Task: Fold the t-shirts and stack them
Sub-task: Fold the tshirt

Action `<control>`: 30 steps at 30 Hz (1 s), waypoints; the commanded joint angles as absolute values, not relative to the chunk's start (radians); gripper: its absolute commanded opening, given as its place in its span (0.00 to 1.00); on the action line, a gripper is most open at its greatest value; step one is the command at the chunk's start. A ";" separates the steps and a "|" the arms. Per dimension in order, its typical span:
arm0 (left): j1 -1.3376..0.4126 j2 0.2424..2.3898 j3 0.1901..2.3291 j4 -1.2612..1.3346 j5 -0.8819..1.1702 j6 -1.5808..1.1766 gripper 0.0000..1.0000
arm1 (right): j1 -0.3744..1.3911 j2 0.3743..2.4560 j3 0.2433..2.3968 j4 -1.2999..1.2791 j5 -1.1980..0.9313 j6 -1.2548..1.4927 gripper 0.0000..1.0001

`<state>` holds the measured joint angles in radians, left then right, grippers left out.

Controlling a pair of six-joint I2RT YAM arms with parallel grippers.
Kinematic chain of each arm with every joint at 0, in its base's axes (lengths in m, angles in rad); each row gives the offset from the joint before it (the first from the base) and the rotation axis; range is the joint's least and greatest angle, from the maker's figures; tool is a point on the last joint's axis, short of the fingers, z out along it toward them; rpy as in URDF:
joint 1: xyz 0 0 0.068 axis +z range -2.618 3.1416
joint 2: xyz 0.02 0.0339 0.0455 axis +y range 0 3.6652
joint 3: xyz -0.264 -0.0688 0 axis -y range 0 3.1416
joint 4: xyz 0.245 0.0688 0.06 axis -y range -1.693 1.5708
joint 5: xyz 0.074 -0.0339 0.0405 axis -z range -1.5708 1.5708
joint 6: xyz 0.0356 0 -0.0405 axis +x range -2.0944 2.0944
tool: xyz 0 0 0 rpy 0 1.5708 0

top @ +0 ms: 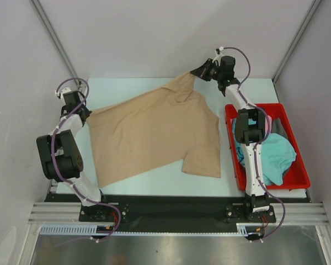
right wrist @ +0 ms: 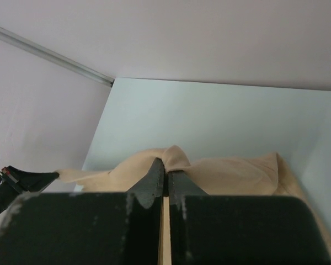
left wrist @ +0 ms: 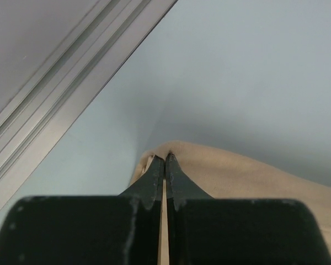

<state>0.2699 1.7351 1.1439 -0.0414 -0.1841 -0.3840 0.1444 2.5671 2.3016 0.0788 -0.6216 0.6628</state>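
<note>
Overhead, the tan t-shirt (top: 154, 132) lies unfolded on the desk (top: 154, 185), stretched between the left gripper (top: 86, 116) and the right gripper (top: 201, 72). A teal t-shirt (top: 276, 157) waits in the red bin (top: 301, 165), so no folding or stacking is done. Left wrist: gripper clamped on the tan hem. Right wrist: gripper pinched tight on its far corner.
</note>
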 commanded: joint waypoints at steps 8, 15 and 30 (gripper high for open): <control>0.314 1.622 1.193 -0.195 -0.146 -0.409 0.00 | 0.140 2.419 2.276 0.179 -0.630 0.761 0.00; 0.308 1.330 1.096 -0.199 0.057 -0.532 0.00 | 0.149 2.229 2.289 0.088 -0.615 0.701 0.00; 0.180 0.902 1.697 -0.578 -0.070 -0.408 0.00 | 0.268 1.459 1.996 -0.107 -0.399 0.482 0.00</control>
<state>0.1871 0.9463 1.5005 -0.5262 0.0151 -0.4652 0.2562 1.5776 2.0068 -0.0681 -0.4938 0.5552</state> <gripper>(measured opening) 0.009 0.022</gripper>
